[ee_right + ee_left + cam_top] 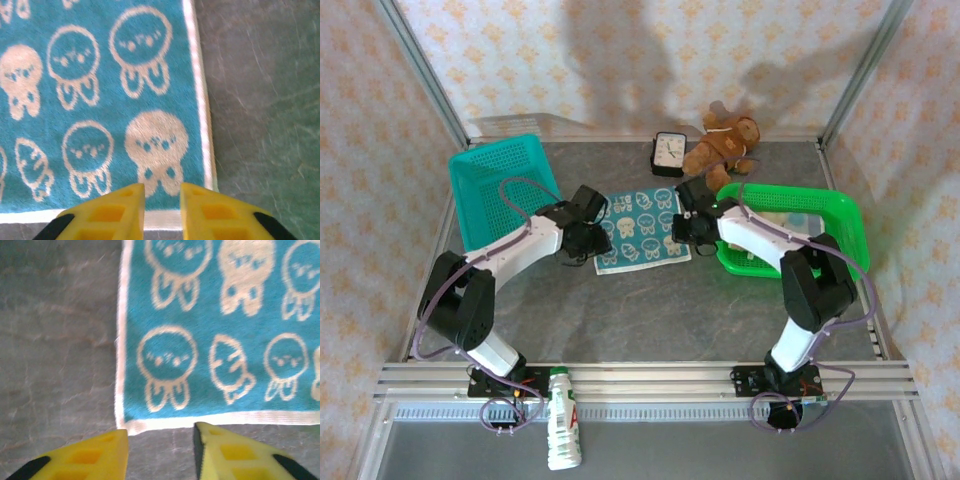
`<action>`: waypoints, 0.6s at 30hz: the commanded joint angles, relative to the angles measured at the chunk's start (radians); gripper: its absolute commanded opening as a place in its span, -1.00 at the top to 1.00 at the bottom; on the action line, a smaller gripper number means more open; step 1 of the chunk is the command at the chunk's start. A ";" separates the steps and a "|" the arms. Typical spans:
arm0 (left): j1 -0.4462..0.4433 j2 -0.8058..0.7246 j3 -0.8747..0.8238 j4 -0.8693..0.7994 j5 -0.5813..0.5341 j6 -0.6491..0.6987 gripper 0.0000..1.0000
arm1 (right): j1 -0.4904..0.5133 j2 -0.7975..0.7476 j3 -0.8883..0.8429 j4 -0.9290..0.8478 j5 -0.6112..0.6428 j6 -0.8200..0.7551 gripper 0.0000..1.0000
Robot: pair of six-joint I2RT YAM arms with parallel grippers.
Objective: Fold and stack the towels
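right gripper (162,202): 2 yellow fingertips at the bottom edge, a narrow gap between them, nothing clamped in it. they sit over the near white hem of the towel (100,105), close to its right corner. towel: teal with cream bunny figures, lying flat. grey marbled table (260,110) is exposed right of the hem.

Teal towel (642,228) patterned with cream bunny heads and edged in white, grey marbled table (650,310), turquoise mesh basket (495,190), bright green basket (790,192), brown teddy bear (725,142), black clock (669,152) with white face, white bottle (563,432) with green cap, yellow-and-black left gripper (160,430) and right gripper (161,186)
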 commanded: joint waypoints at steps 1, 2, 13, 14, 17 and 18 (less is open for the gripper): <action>-0.003 0.081 0.068 -0.015 -0.024 0.052 0.41 | 0.005 0.065 0.054 -0.005 0.011 -0.011 0.68; -0.003 0.116 0.093 -0.008 -0.020 0.058 0.47 | 0.005 0.088 0.074 -0.002 0.011 -0.011 0.70; 0.018 0.409 0.302 -0.028 -0.020 0.121 0.74 | 0.019 0.307 0.228 -0.009 0.017 -0.020 0.84; 0.019 0.414 0.295 -0.027 -0.016 0.123 0.74 | 0.025 0.309 0.217 -0.007 0.021 -0.019 0.84; 0.018 0.397 0.247 -0.017 -0.013 0.122 0.74 | 0.044 0.295 0.156 0.014 0.026 -0.006 0.84; 0.017 0.384 0.220 -0.010 -0.009 0.118 0.74 | 0.049 0.285 0.131 0.025 0.025 0.004 0.84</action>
